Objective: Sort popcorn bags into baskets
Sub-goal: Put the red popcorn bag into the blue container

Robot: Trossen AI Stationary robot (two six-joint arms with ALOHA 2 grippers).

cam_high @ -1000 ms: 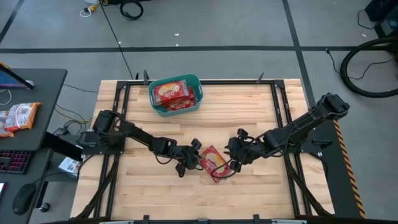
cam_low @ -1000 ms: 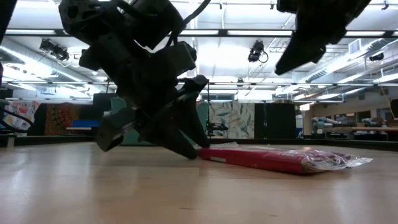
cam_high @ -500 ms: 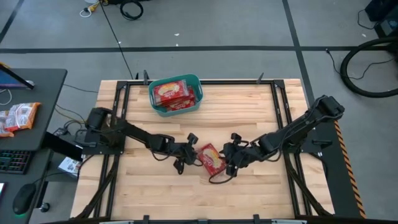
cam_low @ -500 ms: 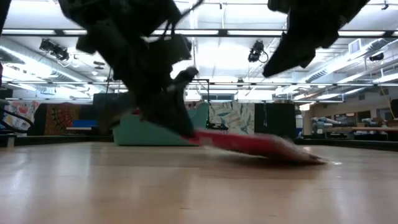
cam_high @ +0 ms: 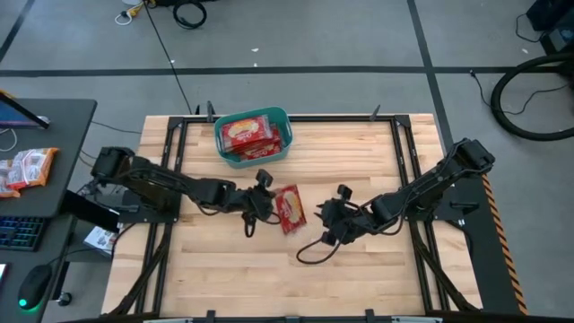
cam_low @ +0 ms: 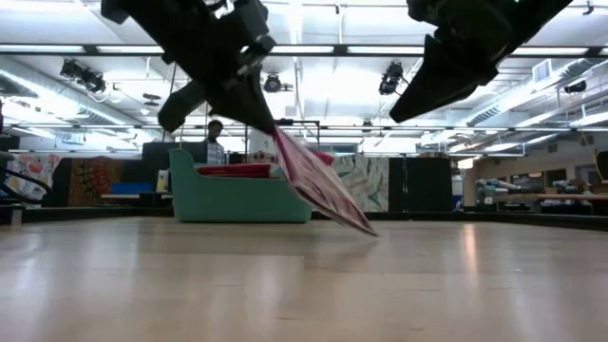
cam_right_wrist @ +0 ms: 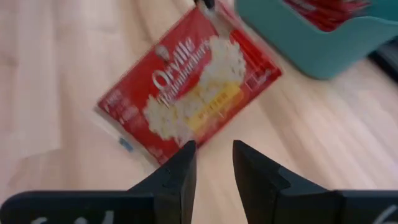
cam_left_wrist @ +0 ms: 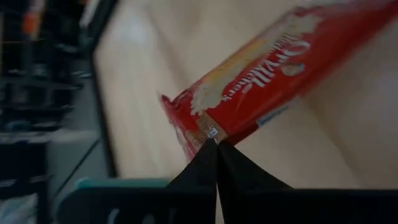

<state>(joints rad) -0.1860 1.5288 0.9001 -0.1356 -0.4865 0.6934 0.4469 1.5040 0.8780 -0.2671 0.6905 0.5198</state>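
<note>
Right wrist view: red popcorn bag (cam_right_wrist: 193, 93) — white lettering, yellow picture — pinched by left tool (cam_high: 261, 199); right tool (cam_right_wrist: 212, 163) open.

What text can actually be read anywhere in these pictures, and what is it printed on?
"Orville Redenbacher's": on the red bag held by the left pincer, readable in the right wrist view.
"...rville...": the same bag, partly readable in the left wrist view.
Small print and barcode on that bag: blurred.
Bags in the tub: too small to read.

Red popcorn bag (cam_right_wrist: 189, 99) with white lettering and a yellow-white popcorn picture; teal basket (cam_high: 254, 159); pale wooden desk (cam_high: 359, 152); dark fingers (cam_right_wrist: 177, 180).
</note>
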